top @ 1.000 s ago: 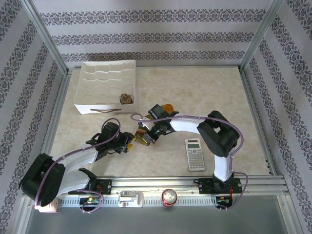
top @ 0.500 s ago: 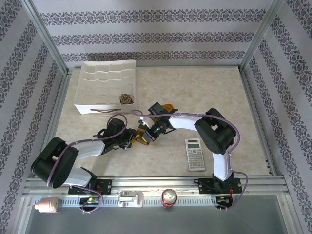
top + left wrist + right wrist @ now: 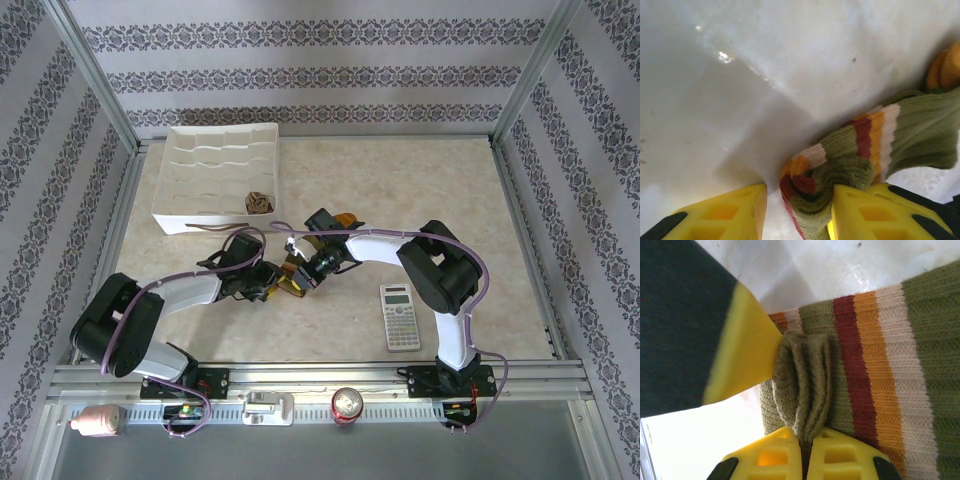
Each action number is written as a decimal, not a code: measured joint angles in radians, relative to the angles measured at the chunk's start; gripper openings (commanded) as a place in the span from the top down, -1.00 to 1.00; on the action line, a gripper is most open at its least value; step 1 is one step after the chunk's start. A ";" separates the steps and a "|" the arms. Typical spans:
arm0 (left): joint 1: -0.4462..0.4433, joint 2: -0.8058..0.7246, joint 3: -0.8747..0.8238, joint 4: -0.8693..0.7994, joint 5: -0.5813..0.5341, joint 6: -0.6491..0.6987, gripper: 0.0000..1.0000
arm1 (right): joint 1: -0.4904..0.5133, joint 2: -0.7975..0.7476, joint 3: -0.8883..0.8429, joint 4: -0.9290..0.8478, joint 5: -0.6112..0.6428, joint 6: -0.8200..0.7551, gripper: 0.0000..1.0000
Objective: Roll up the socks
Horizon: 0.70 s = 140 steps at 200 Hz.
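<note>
my left claw [image 3: 799,196] apart around the rolled cuff of the olive green sock [image 3: 920,130], my right claw [image 3: 804,440] clamped on its fold, mid worktop [image 3: 430,180], calculator [image 3: 400,316] near on the right, white divider tray [image 3: 170,216] far left, bare surface beyond

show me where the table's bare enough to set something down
Bare: far right of the table, from the organizer tray to the right wall; also the near strip between left arm and calculator. Crowded: the middle, where left end effector and right end effector meet on the olive sock.
</note>
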 measured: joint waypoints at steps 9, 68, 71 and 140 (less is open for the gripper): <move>0.000 0.006 0.015 -0.013 0.000 0.002 0.11 | 0.000 0.001 0.002 -0.001 -0.001 0.000 1.00; 0.004 0.066 0.042 -0.031 0.019 -0.035 0.93 | 0.000 0.003 0.003 0.000 -0.009 0.008 1.00; 0.004 0.071 0.042 -0.015 0.020 -0.035 1.00 | 0.000 0.003 0.003 0.000 -0.009 0.008 1.00; 0.005 0.089 0.067 0.025 0.020 -0.091 1.00 | -0.003 -0.063 -0.080 0.074 0.036 -0.041 0.20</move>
